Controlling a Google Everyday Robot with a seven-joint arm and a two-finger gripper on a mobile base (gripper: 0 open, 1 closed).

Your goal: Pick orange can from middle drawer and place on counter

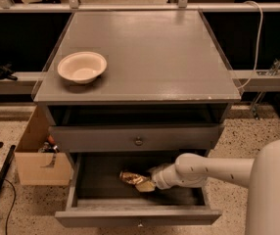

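End effector (pixel 152 183) touches orange can (pixel 131 178) inside middle drawer (pixel 99 186); grip unclear.

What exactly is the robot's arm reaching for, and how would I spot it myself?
Start at the big grey counter with the cream bowl on it, then drop down to the open drawer pulled out below. On its dark floor, right at the white arm's gripper, lies the orange can: small, shiny, gold-orange and dented, the only loose thing in that drawer.

White tubular arm (pixel 213 169), bulky rounded body (pixel 273 190), jaws in the middle drawer (pixel 105 213).
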